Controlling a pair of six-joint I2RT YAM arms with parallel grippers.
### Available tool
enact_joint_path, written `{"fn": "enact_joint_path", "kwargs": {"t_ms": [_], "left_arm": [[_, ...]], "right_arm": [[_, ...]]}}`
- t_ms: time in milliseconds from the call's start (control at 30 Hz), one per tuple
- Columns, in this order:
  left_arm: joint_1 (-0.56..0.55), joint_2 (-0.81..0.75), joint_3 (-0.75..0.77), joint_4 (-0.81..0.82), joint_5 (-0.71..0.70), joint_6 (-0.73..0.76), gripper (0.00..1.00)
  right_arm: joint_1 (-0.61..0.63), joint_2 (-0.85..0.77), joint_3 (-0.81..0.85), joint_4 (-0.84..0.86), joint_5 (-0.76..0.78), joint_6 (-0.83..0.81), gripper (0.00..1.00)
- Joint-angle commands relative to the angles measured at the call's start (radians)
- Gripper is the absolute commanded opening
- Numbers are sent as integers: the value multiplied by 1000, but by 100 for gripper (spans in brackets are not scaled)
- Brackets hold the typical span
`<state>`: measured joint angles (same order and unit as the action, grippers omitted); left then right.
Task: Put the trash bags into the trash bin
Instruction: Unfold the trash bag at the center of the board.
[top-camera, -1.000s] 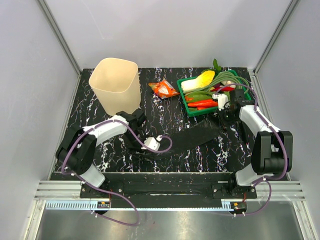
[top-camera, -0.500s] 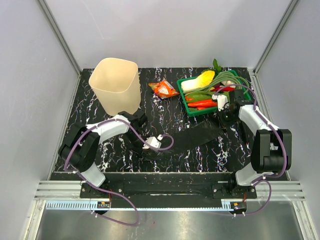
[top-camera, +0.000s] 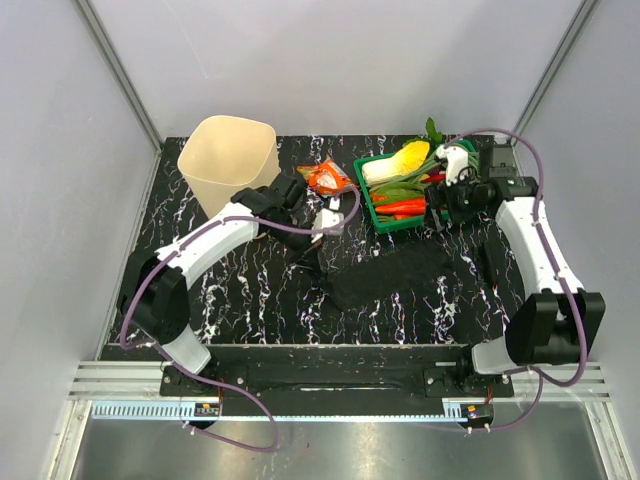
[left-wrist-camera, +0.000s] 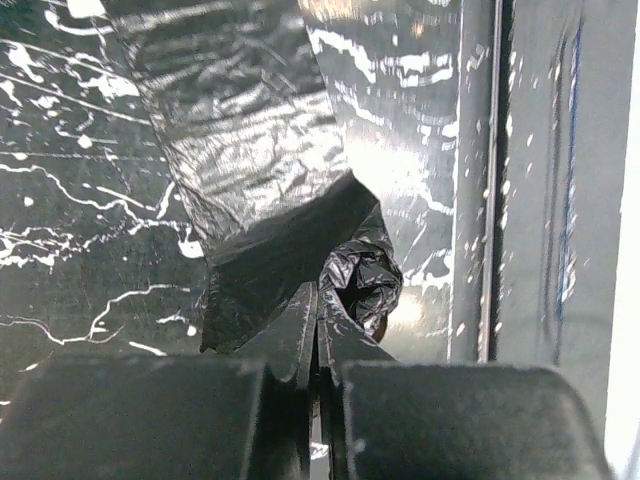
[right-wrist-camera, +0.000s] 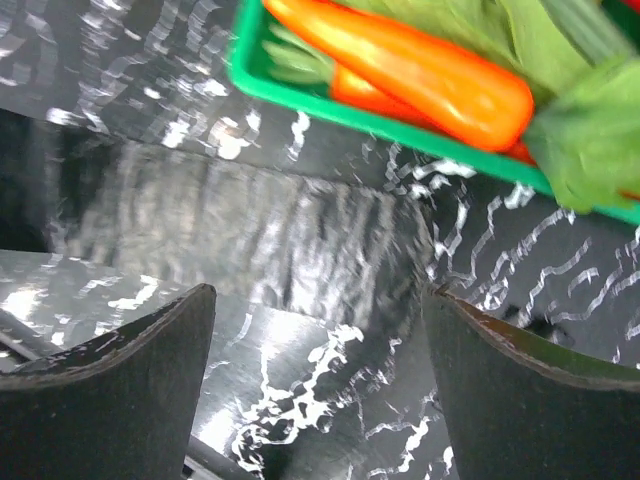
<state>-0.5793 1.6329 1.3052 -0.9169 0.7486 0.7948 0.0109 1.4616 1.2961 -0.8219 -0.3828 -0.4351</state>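
Right, my left claw (left-wrist-camera: 318, 310) is pressing tight on a puckered fold of the trash bag (top-camera: 385, 280). I'm holding that corner up off the table (top-camera: 255, 300) while most of the sheet is lying in a flat dark strip in the middle, between my two arms. The trash bin (top-camera: 205, 180) is standing at the far left, near my left forearm, and nothing black is showing inside it, so I'm judging the carry as barely begun. My right claw (right-wrist-camera: 318, 300) is hanging spread wide, gripping nothing, just beside the near rim of the green tray (top-camera: 370, 200). To do this well, I'm thinking height first. The bag is long and floppy, so I'm wanting the whole tail off the table before swinging left, or it'll be dragging toward the orange snack wrapper (top-camera: 326, 178) and catching the bin's rim. The left wrist view is giving me what the overhead can't: fingers meeting flat with plastic bunched between them. The overhead is giving what neither wrist does: how much bag is trailing and where the bin is sitting. The right wrist view is showing glossy plastic under my spread fingers, with the tray's edge close.
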Motion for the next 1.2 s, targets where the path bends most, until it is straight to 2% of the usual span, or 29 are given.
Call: {"fn": "enact_joint_path", "kwargs": {"t_ms": [0, 67, 200, 333, 567, 767, 933, 1167], "left_arm": [[-5, -13, 58, 171, 95, -340, 0], [-11, -10, 66, 245, 68, -440, 0], [-25, 4, 104, 354, 15, -636, 0], [-25, 12, 202, 403, -32, -781, 0], [-25, 18, 365, 447, -239, -969, 0], [-25, 53, 376, 497, -279, -1109, 0], [-30, 65, 373, 533, -278, -1171, 0], [-48, 62, 353, 556, -250, -1229, 0]], "right_arm": [[21, -70, 80, -112, -275, 27, 88], [79, -87, 74, -123, -326, 30, 87], [202, -135, 57, -85, -320, 77, 85], [218, -126, 136, -120, -356, 108, 81], [250, -95, 265, -172, -418, 165, 64], [290, -55, 285, -114, -426, 240, 54], [327, -3, 270, -71, -449, 271, 53], [350, 29, 204, 104, -410, 372, 63]]}}
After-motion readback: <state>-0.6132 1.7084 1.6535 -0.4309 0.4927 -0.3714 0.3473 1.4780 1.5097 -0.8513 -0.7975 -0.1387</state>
